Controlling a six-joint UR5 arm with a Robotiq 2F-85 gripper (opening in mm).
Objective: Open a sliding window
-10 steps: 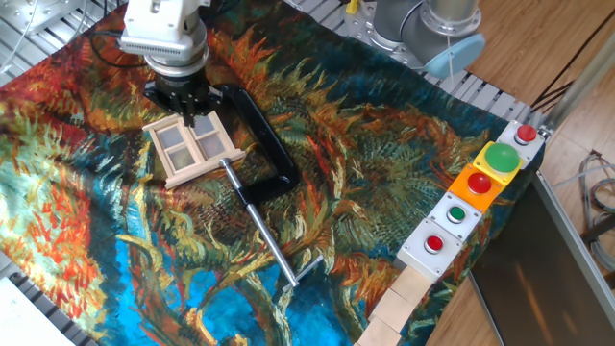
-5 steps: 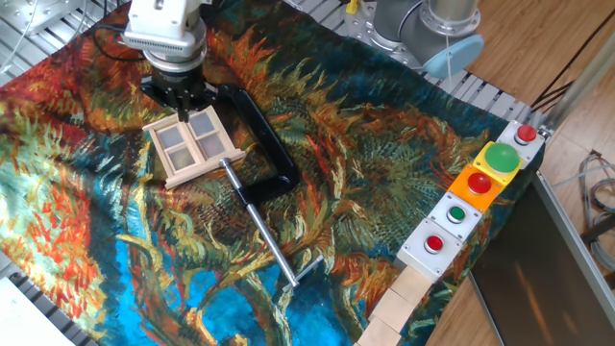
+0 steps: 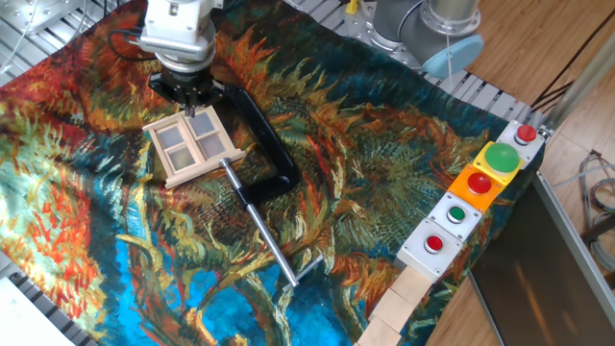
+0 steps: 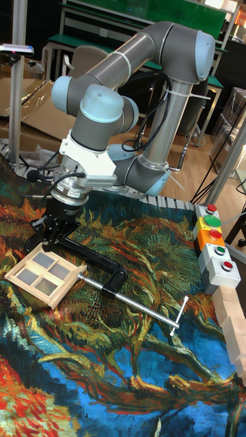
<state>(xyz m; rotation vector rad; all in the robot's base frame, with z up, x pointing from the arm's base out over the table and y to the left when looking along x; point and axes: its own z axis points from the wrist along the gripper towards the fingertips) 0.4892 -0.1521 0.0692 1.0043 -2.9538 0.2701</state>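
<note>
The sliding window (image 3: 192, 146), a small pale wooden frame with four translucent panes, lies flat on the patterned cloth at the far left; in the tall fixed view the window (image 4: 44, 273) sits at the left. My gripper (image 3: 189, 99) hangs just above and behind the window's far edge, its dark fingers nearly closed and nothing between them. From the tall fixed view the gripper (image 4: 50, 239) points down, its fingertips a little above the cloth beside the frame's far corner.
A black C-clamp (image 3: 261, 144) lies against the window's right side, its long steel screw (image 3: 267, 235) running toward the near edge. A row of button boxes (image 3: 478, 183) and wooden blocks (image 3: 399, 306) line the right edge of the cloth.
The gripper has stayed near the window's far edge, shifting slightly right. The window and the clamp lie where they were.
</note>
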